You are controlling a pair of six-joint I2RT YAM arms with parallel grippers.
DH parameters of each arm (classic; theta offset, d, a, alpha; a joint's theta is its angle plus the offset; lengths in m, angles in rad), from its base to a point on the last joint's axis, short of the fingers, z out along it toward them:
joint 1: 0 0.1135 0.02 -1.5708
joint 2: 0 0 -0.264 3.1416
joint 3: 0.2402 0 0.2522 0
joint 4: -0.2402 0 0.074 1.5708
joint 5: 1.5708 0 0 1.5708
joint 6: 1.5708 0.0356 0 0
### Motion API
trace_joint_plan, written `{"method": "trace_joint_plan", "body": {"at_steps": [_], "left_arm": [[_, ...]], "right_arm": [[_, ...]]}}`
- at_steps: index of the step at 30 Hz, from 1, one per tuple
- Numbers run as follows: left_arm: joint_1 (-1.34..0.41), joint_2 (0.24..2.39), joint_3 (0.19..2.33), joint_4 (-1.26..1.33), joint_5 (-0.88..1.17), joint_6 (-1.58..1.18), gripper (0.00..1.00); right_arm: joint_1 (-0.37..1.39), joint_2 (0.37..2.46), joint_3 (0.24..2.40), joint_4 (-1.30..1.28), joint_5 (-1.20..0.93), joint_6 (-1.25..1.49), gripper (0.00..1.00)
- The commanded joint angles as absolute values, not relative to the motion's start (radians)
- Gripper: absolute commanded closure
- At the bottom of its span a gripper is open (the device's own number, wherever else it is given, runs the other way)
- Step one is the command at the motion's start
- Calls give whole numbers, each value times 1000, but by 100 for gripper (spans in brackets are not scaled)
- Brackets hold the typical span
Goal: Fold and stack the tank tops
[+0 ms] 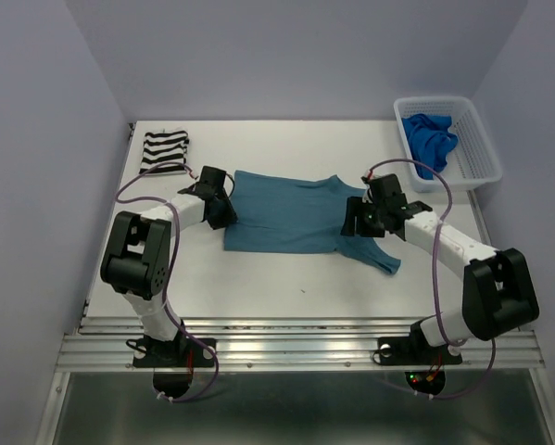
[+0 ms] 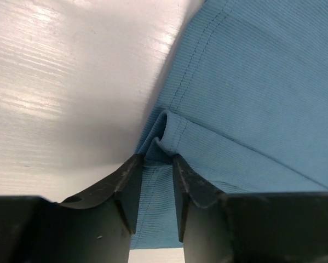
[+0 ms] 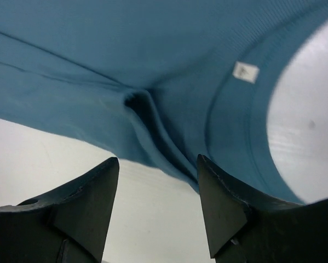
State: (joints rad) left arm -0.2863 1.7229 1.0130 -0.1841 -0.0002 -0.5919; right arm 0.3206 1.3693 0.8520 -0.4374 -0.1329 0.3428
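Note:
The teal tank top [image 1: 286, 213] lies spread flat across the middle of the table. My left gripper [image 1: 223, 211] is at its left edge. In the left wrist view the jaws [image 2: 158, 159] have narrowed on a raised fold of the teal fabric [image 2: 251, 82], which is bunched between the tips. My right gripper [image 1: 356, 222] is at the top's right end, near the straps. Its jaws [image 3: 158, 161] stand open over bare table, with the teal cloth [image 3: 125, 55] just ahead and a ridge of it running toward the right finger. The striped tank top [image 1: 164, 150] lies folded at the back left. The royal blue tank top [image 1: 430, 139] is crumpled in the basket.
A white lattice basket [image 1: 472, 153] stands at the back right corner. Lilac walls close in the table on the left, back and right. A small white label [image 3: 245, 72] shows inside the teal top's neckline. Cables loop off both arms.

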Motion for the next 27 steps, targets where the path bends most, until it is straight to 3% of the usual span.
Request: {"method": "trace_joint_plan", "body": {"at_steps": [1,4,5,8,11,14,16,20,27], "left_arm": [[-281,1721,1032,-178,-5,-575,62],[-281,1713,1028,-170,31,-574,74],[-281,1712,1026,-167,35,-574,84],[-279,1704,1026,-172,37,-575,100],[-281,1686,1016,-172,37,-575,100],[-279,1651,994,-173,32,-575,100],[-281,1614,970,-173,28,-580,100],[-281,1556,922,-181,29,-584,100],[-298,1464,790,-169,69,-618,100]], "right_arm": [[366,1489,959,-305,-175,282,36],[379,1571,1014,-262,-190,282,36],[390,1587,1026,-247,-195,287,36],[408,1638,1064,-232,-216,293,44],[419,1651,1074,-216,-255,302,66],[428,1640,1051,-207,-255,310,79],[428,1617,1023,-207,-235,321,93],[428,1542,948,-218,-224,347,100],[428,1372,778,-232,-238,402,99]]}}
